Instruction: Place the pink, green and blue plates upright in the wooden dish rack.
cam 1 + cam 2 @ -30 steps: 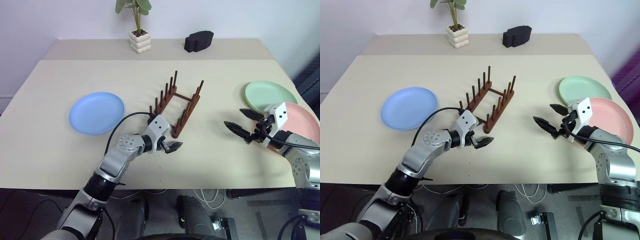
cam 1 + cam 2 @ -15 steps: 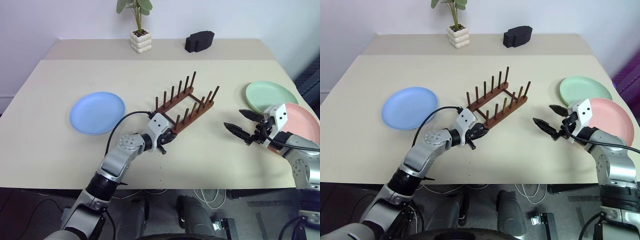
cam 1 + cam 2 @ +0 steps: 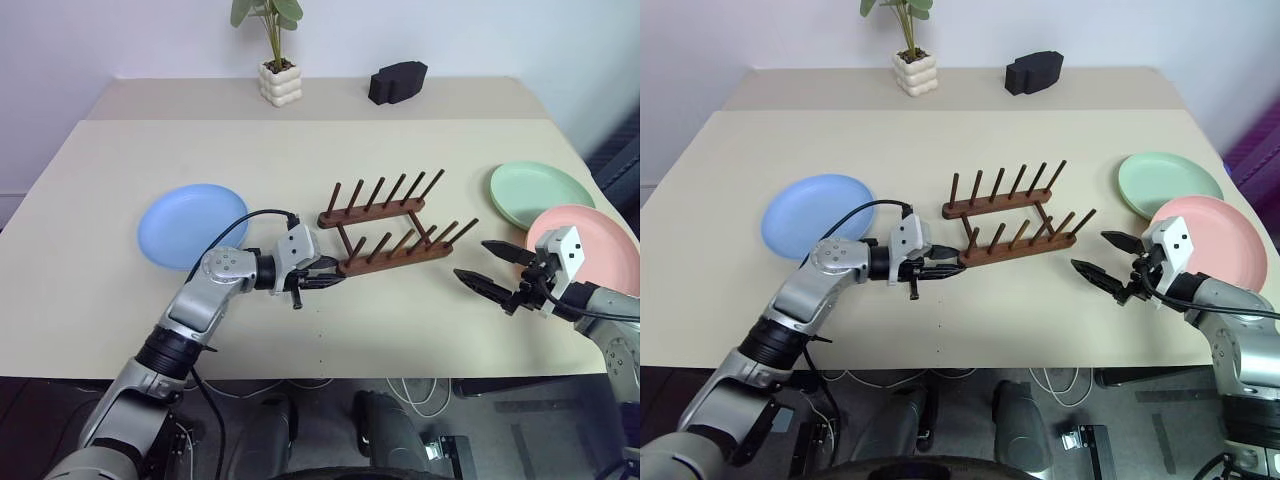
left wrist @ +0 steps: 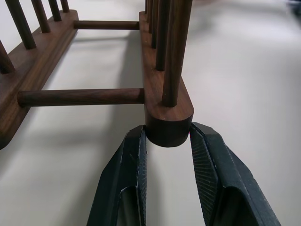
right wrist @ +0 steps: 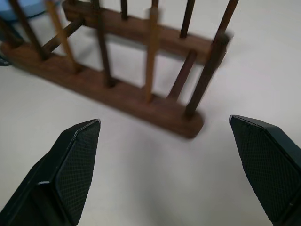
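- The left claw [image 4: 165, 155] is clenched on the rounded end of the near rail of the wooden dish rack [image 3: 392, 232], a finger on each side.
- The right claw [image 3: 497, 268] is spread wide and holds nothing.
- The rack stretches from the left claw toward the right one (pegs up); the blue plate [image 3: 192, 225] lies behind the left arm, the pink plate [image 3: 598, 240] and green plate [image 3: 541, 192] beside the right claw.
- All rest on a beige bench [image 3: 130, 300] below a white wall.

Lab-like test room, bare beige table [image 3: 120, 160], plain white wall [image 3: 120, 40], cables [image 3: 420, 395] on floor beneath
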Action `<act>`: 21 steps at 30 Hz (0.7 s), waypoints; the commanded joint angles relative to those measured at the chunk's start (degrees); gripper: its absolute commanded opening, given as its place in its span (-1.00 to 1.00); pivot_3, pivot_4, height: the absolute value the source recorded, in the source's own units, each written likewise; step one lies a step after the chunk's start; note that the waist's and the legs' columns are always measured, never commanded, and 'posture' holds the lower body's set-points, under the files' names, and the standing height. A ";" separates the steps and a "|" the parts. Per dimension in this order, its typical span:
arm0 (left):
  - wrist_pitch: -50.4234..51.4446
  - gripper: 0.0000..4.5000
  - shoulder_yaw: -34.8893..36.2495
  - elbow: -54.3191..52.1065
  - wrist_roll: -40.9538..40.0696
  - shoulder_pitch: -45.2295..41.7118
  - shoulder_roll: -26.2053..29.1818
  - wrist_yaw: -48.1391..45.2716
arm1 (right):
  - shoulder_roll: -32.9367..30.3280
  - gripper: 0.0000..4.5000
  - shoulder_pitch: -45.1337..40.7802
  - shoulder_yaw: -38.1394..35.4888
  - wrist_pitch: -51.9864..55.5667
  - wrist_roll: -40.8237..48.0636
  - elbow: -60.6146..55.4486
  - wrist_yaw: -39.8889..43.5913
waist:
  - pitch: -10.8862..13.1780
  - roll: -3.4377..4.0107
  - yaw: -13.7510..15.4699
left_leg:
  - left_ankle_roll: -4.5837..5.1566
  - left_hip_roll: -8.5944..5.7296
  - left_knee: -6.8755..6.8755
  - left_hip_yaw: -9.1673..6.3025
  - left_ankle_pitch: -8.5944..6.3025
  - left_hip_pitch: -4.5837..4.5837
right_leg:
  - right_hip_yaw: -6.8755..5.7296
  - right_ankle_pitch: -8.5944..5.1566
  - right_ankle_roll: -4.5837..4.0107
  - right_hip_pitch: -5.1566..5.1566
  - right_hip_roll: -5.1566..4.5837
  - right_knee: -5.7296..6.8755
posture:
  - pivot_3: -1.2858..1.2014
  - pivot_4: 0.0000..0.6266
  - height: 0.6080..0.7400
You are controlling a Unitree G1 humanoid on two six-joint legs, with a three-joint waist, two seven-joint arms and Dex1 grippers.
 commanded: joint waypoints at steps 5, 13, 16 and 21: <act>-6.05 -0.65 2.43 10.17 -0.97 -5.76 0.35 -9.11 | -0.81 1.00 1.75 -3.77 4.20 2.94 -8.56 -4.05 | 0.01 -0.01 0.00 | 0.00 0.00 0.02 -0.01 0.00 -0.02 | 0.00 0.01 0.01 0.00 0.00 0.00 | 0.03 -0.52 0.86; -10.10 -0.65 2.34 18.76 1.30 -9.02 -1.31 -12.11 | -0.57 1.00 1.42 -4.06 6.80 3.41 -11.68 -6.93 | 0.01 -0.02 0.04 | 0.01 0.00 0.02 -0.01 0.00 -0.03 | -0.01 0.01 0.04 -0.01 0.00 0.00 | 0.03 -0.52 0.86; -10.25 -0.43 3.09 22.38 2.02 -9.86 -2.14 -11.24 | -0.38 1.00 1.39 -3.89 6.35 3.21 -11.45 -7.22 | 0.01 -0.02 0.02 | 0.01 0.00 0.02 -0.01 0.00 -0.03 | -0.01 0.10 0.19 -0.01 0.00 0.00 | 0.03 -0.52 0.86; -10.96 0.68 4.82 23.57 2.00 -9.55 -2.47 -9.68 | -0.27 1.00 2.01 -3.99 4.00 2.50 -8.85 -5.82 | 0.01 -0.03 -0.02 | 0.01 0.00 0.01 -0.02 0.00 -0.03 | -0.02 0.10 0.20 -0.02 0.00 0.01 | 0.03 -0.52 0.86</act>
